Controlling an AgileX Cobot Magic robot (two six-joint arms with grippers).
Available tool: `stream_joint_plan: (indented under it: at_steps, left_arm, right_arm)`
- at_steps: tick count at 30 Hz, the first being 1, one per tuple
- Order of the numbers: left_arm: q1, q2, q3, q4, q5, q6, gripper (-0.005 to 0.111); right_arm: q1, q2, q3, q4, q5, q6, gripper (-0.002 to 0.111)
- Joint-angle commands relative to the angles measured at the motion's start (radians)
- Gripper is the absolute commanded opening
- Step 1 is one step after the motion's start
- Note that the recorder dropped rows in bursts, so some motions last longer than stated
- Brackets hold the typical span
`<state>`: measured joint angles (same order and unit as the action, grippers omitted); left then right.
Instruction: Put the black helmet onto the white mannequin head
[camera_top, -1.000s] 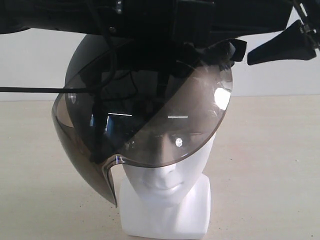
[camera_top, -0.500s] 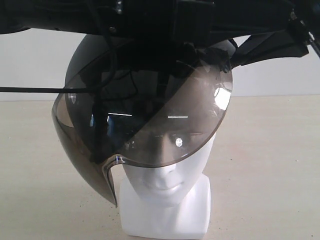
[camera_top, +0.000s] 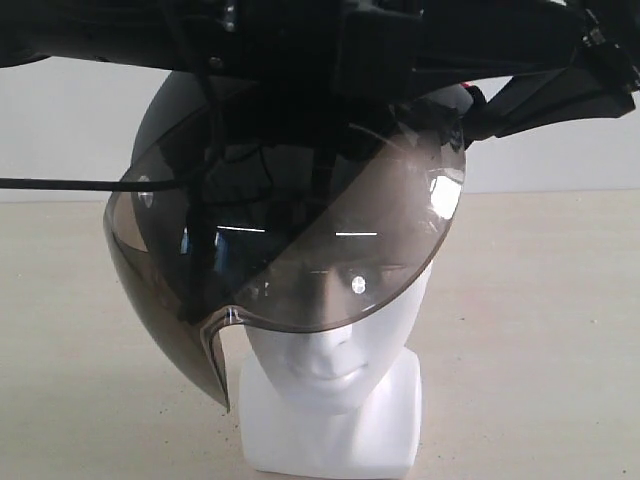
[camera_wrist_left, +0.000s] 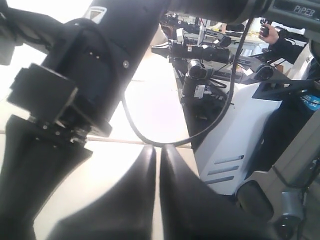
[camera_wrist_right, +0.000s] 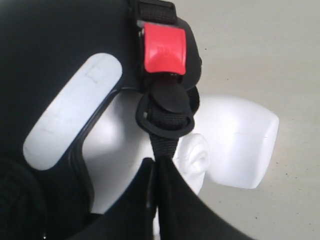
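The black helmet (camera_top: 165, 115) sits tilted on the white mannequin head (camera_top: 330, 365), and its smoky visor (camera_top: 300, 255) covers the eyes. In the right wrist view the helmet's shell (camera_wrist_right: 50, 40) lies against the side of the head (camera_wrist_right: 120, 145), above the ear. A chin strap (camera_wrist_right: 161, 142) with a red buckle (camera_wrist_right: 165, 47) runs down into my right gripper (camera_wrist_right: 156, 161), which is shut on it. That gripper (camera_top: 485, 112) reaches the helmet's right side. My left gripper (camera_wrist_left: 158, 148) is shut on nothing, up in the air away from the helmet.
Both dark arms cross the top of the exterior view above the helmet. A thin black cable (camera_top: 60, 181) runs off to the left. The head's square base (camera_top: 400, 430) stands on a beige table (camera_top: 540, 330). A white cabinet (camera_wrist_left: 235, 140) and other black robot arms lie beyond the table.
My right gripper has moved in from the right and now sits against the helmet's side. The helmet's lower left edge has shifted slightly up and left.
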<state>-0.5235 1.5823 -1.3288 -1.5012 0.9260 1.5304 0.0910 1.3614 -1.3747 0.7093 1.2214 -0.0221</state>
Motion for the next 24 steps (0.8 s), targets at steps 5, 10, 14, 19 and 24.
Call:
stream_joint_plan:
  at_steps: [5,10,14,19,24]
  left_arm:
    - [0.014,-0.020,0.061,0.152,-0.086,-0.100,0.004]
    - [0.014,-0.076,0.061,0.185,-0.203,-0.100,0.004]
    - [0.014,-0.091,0.061,0.242,-0.285,-0.109,0.004]
    - [0.014,-0.091,0.061,0.268,-0.360,-0.131,0.004]
    - [0.014,-0.093,0.061,0.310,-0.394,-0.156,0.004]
  right_arm:
    - [-0.012,-0.014,0.002,-0.121,0.000,-0.005,0.000]
    - [-0.012,-0.014,0.002,-0.125,0.000,-0.010,0.000]
    - [-0.012,-0.014,0.002,-0.136,0.000,-0.011,0.000]
    - [-0.012,-0.014,0.002,-0.141,0.000,-0.012,0.000]
    - [-0.012,-0.014,0.002,-0.144,0.000,-0.012,0.000]
